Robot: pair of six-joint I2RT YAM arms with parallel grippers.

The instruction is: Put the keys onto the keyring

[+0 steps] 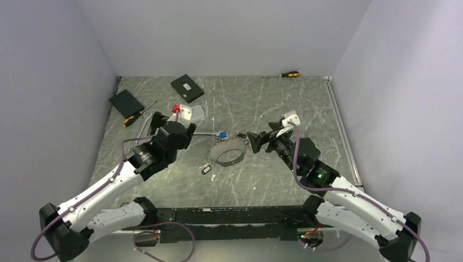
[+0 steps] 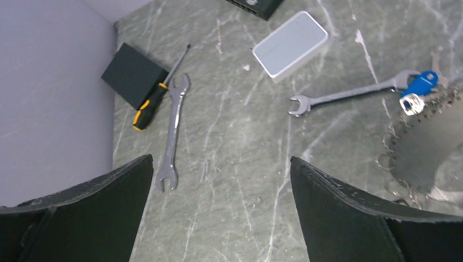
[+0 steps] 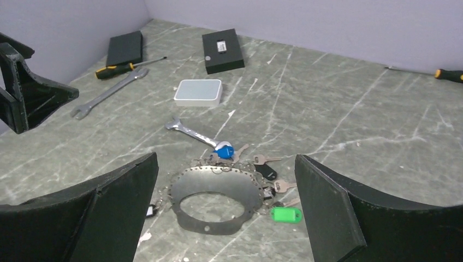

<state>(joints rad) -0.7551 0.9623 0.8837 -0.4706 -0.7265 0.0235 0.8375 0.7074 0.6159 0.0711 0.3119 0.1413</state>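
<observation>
The keyring [image 3: 213, 183], a broad dark-grey metal loop fringed with small wire rings [image 3: 262, 160], lies flat on the grey-green marbled table [image 1: 262, 103], near its middle and between the two arms. A key with a blue plastic tag [image 3: 224, 150] sits at the ring's far edge, touching the head of a short silver open-ended wrench [image 3: 191, 132] that points away toward a white rectangular box [image 3: 199, 91]. A key with a green tag [image 3: 286, 214] lies just beside the ring on its right, and a black-tagged key [image 1: 206, 169] lies just off its near-left edge; whether either is threaded on the loop cannot be told. The right gripper [image 3: 225, 161] hangs high above the table with its black fingers [image 3: 355, 213] spread wide, framing the loop in its own camera and gripping nothing. The left gripper [image 2: 221, 164] is likewise spread wide and empty, over bare table to the left of the short wrench. Farther left lie a longer silver wrench [image 2: 173, 131], a yellow-and-black screwdriver [image 2: 158, 95] and a flat black box [image 2: 134, 75]; a second black box [image 1: 187, 88] sits farther back, and another yellow-and-black screwdriver [image 1: 289, 74] lies by the back wall.
</observation>
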